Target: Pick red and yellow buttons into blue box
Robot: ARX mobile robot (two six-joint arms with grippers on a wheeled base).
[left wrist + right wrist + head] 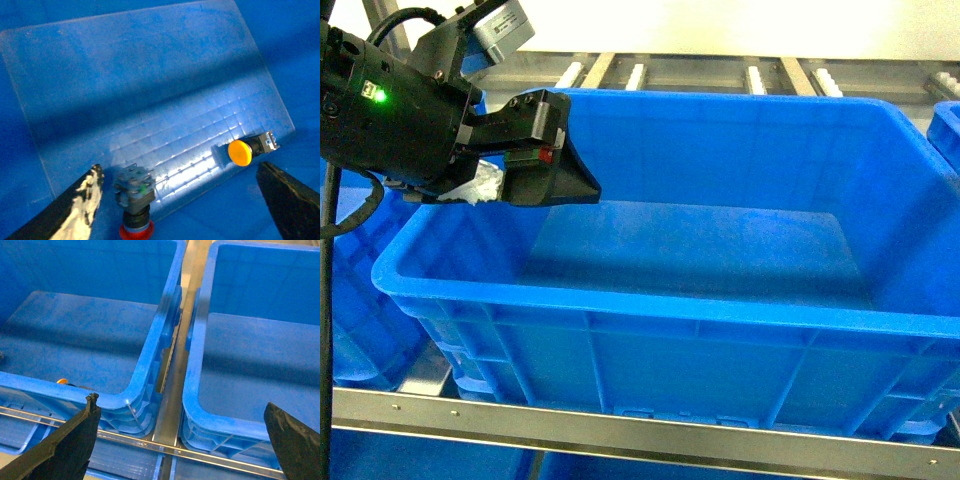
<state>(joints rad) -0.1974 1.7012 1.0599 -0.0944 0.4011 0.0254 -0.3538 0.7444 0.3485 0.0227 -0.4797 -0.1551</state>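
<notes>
Right up against the left wrist cam, the red button [136, 229] sits cap-down between the left gripper [177, 200]'s spread fingers [82, 202]. Nothing's pinching it, and it hasn't landed on the floor yet. The yellow button [246, 150] is already lying on its side on the floor of the blue box [650, 322], over toward the corner.

From the head view the left gripper hangs just over the box's left wall, so placement looks fine to me.

If I were doing this step, I'd keep the claw wide and lift straight up, no sideways swing, so a finger doesn't clip the red one or the rim.

The right gripper [185, 437] is open and empty too, hovering over the near rims between the box and its neighbouring crate [255, 347], well out of the way.
</notes>
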